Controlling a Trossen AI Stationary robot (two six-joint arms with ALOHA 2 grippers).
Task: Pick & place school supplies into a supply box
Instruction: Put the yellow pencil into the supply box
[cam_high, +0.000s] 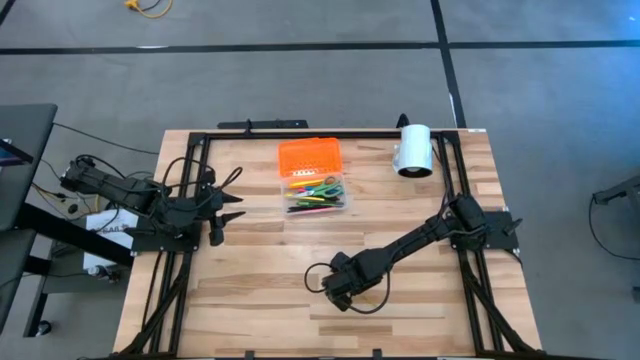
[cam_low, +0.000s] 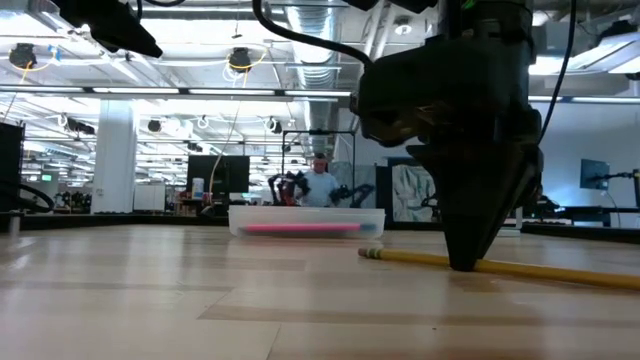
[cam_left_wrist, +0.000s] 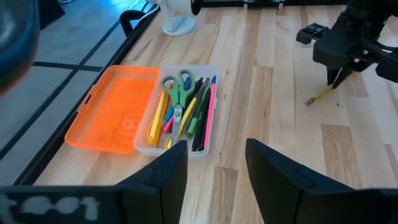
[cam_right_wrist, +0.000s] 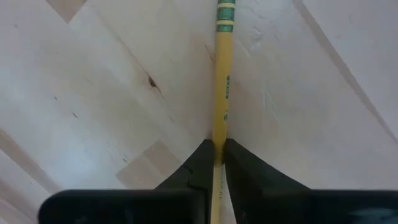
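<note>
High: we look straight down on the whole table (cam_high: 250, 300).
Low: level, across.
Wrists: close, forward.
Shared: yellow pencil (cam_right_wrist: 222, 74), supply box (cam_left_wrist: 186, 109).

No readable text anywhere. Small dark print along the yellow pencil (cam_right_wrist: 221, 93), too fine to make out. Raised marks on the orange lid (cam_left_wrist: 112, 115), not legible. Blurred white marks on the dark band of the left wrist (cam_left_wrist: 50, 205), unreadable.
</note>
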